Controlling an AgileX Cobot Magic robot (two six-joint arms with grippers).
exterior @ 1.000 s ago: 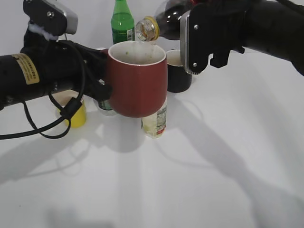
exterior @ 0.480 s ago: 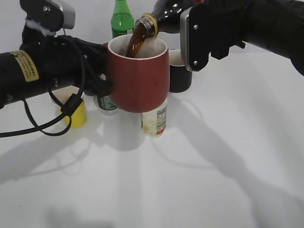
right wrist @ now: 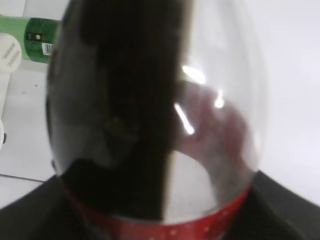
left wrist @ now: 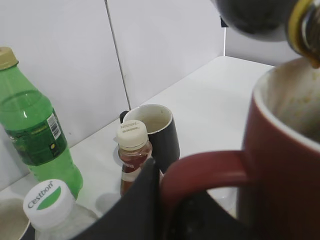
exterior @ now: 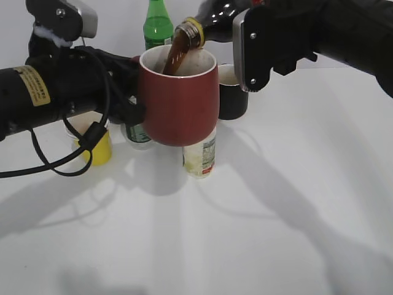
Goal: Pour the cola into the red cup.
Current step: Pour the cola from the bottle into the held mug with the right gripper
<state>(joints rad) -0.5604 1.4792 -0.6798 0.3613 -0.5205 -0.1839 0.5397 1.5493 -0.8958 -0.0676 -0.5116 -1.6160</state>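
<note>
My left gripper [exterior: 130, 92] is shut on the handle of the red cup [exterior: 179, 104] and holds it in the air; the handle [left wrist: 210, 172] shows between the jaws in the left wrist view. My right gripper [exterior: 264, 37] is shut on the cola bottle [exterior: 212, 21], tilted with its tan neck ring over the cup's rim. A brown stream falls from the mouth into the cup. The bottle's clear shoulder and red label [right wrist: 160, 130] fill the right wrist view.
A green bottle [exterior: 158, 27] stands at the back. A black mug [exterior: 232, 92] is behind the cup, a small brown-liquid bottle with cream cap [left wrist: 133, 152] under it, a white-capped bottle [left wrist: 47, 200] and a yellow paper cup [exterior: 95, 144] at left.
A second ago the bottle's mouth was above the rim with no stream. The bottle tipped further and cola now flows into the cup. Little differs from half a second ago.
</note>
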